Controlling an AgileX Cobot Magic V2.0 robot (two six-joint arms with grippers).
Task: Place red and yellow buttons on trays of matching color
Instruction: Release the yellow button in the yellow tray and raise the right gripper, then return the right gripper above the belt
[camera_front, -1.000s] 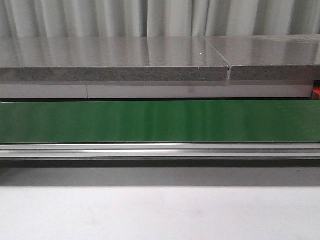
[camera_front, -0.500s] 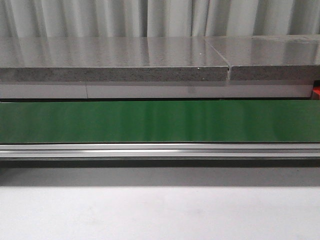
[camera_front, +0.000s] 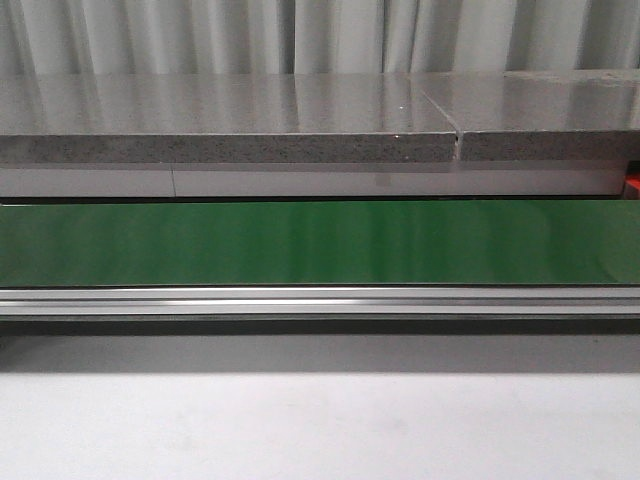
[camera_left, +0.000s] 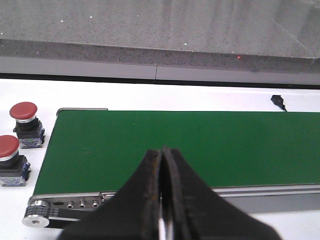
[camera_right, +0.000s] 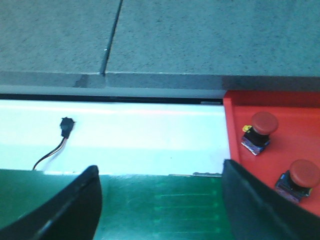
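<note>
In the left wrist view, two red buttons (camera_left: 24, 112) (camera_left: 8, 147) stand on the white table beside the end of the green conveyor belt (camera_left: 200, 145). My left gripper (camera_left: 161, 155) is shut and empty, hanging over the belt's near edge. In the right wrist view, the red tray (camera_right: 290, 107) holds two red buttons (camera_right: 263, 122) (camera_right: 303, 174). My right gripper (camera_right: 160, 200) is open over the belt's other end (camera_right: 160, 205), beside the tray, with nothing between its fingers. No yellow button and no yellow tray are in view. Neither gripper shows in the front view.
A grey stone counter (camera_front: 230, 120) runs behind the belt (camera_front: 320, 243) in the front view. A small black plug with a wire (camera_right: 64, 127) lies on the white table behind the belt. An aluminium rail (camera_front: 320, 300) borders the belt's near side.
</note>
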